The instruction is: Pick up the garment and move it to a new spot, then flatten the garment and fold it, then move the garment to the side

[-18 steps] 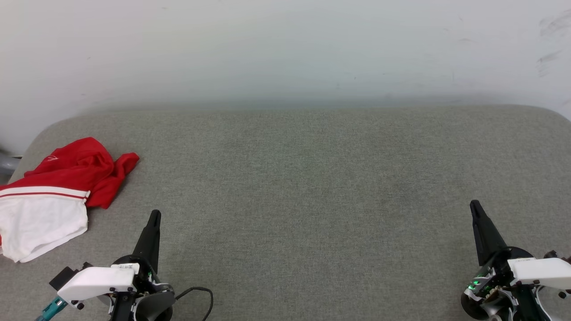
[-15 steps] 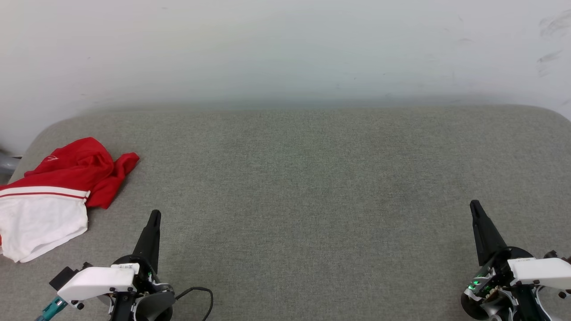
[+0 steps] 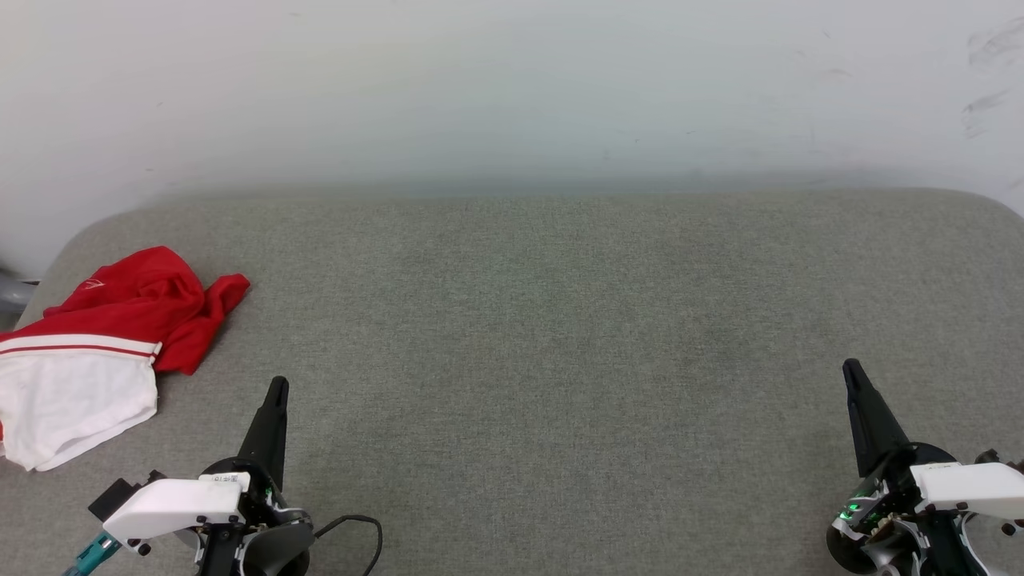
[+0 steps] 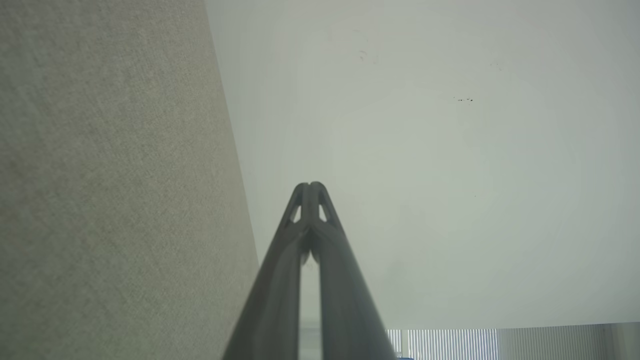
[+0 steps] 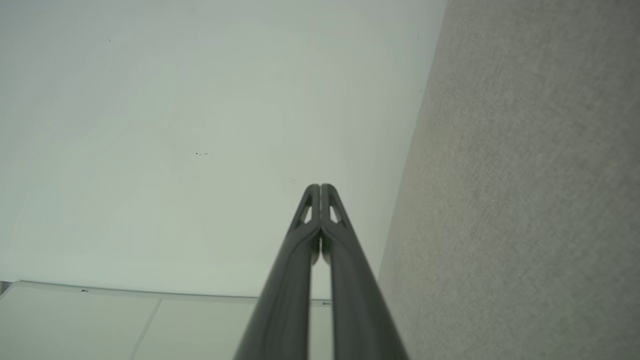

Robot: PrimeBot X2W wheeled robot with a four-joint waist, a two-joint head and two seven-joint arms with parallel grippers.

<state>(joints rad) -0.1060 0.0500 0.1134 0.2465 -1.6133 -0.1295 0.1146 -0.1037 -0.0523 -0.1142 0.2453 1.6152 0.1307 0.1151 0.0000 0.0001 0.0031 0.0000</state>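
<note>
In the head view the garment [image 3: 96, 344] is seen crumpled at the far left of the grey cushion [image 3: 560, 320]. The left gripper [image 3: 277, 390], clenched and empty, is held near it; the right gripper [image 3: 850, 369], likewise clenched, is well apart.

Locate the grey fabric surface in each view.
Head view: grey fabric surface, lower two-thirds.
Left wrist view: grey fabric surface, left side.
Right wrist view: grey fabric surface, right side.
Shared landmark: the pale wall bordering it in all three.
</note>
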